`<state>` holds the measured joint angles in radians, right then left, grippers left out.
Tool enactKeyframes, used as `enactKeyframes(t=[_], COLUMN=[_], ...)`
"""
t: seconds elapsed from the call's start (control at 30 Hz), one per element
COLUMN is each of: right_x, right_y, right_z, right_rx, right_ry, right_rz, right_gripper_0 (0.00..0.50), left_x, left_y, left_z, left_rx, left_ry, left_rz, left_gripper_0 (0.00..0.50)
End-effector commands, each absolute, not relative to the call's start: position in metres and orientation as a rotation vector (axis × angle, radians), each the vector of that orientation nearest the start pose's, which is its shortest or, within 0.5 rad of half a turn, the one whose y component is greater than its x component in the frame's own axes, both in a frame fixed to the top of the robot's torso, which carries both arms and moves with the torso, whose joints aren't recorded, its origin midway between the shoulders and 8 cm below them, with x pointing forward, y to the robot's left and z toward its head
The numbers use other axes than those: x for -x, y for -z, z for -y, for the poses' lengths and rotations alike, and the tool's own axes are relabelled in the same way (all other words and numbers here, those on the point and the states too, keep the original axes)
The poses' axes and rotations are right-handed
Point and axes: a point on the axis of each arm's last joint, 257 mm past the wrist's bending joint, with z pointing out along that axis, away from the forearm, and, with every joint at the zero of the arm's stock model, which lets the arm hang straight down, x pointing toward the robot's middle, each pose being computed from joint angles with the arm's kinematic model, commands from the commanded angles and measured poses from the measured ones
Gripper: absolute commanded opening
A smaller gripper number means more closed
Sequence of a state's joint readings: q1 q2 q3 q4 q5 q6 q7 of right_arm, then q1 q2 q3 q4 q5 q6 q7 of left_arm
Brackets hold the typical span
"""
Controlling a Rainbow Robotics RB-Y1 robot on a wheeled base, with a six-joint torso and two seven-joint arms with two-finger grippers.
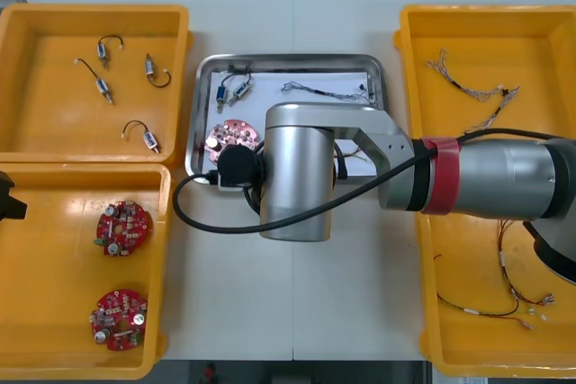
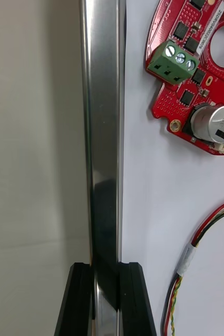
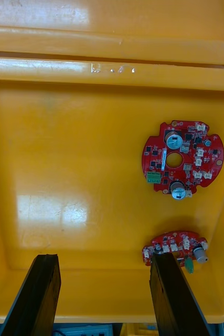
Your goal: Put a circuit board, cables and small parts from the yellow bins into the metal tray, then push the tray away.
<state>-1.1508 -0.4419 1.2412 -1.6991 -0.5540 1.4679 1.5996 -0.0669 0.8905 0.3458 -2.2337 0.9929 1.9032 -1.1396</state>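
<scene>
The metal tray point(image 1: 292, 61) lies between the yellow bins, white inside. It holds a round red circuit board point(image 1: 232, 137), small metal parts point(image 1: 232, 89) and a thin cable point(image 1: 328, 89). My right arm point(image 1: 297, 177) reaches across the tray's near side and covers it. In the right wrist view my right gripper point(image 2: 105, 268) is shut on the tray's shiny rim point(image 2: 104, 131). The board point(image 2: 195, 73) and a red and yellow cable point(image 2: 195, 252) lie just inside that rim. My left gripper point(image 1: 7, 197) stands open point(image 3: 104, 258) over the near left bin point(image 1: 54, 222).
Two more circuit boards point(image 1: 122, 227) point(image 1: 118, 318) lie in the near left bin. The far left bin point(image 1: 94, 15) holds several small metal parts with black leads. Cables lie in the far right bin point(image 1: 486, 20) and the near right bin point(image 1: 468, 348).
</scene>
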Motion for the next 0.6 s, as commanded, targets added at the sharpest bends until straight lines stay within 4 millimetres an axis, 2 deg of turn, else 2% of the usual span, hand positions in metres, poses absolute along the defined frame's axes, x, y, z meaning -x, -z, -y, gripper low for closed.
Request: enactKeyframes(t=[0.03, 0.3, 0.6], right_x=[-0.490, -0.514, -0.545], right_y=[0.203, 0.196, 0.176], right_z=[-0.029, -0.035, -0.043], right_rx=[1.819, 1.786, 1.756], right_ry=[0.615, 0.645, 0.660], right_rz=[-1.758, -1.765, -1.710], right_gripper_0=[0.000, 0.000, 0.000], left_x=[-0.338, -0.338, -0.338], left_y=[0.155, 0.155, 0.155], left_z=[-0.391, -0.391, -0.391], left_rx=[0.008, 0.008, 0.008], left_ry=[-0.060, -0.060, -0.060], left_rz=[-2.723, -2.723, -2.723], left_gripper_0=[0.500, 0.500, 0.500])
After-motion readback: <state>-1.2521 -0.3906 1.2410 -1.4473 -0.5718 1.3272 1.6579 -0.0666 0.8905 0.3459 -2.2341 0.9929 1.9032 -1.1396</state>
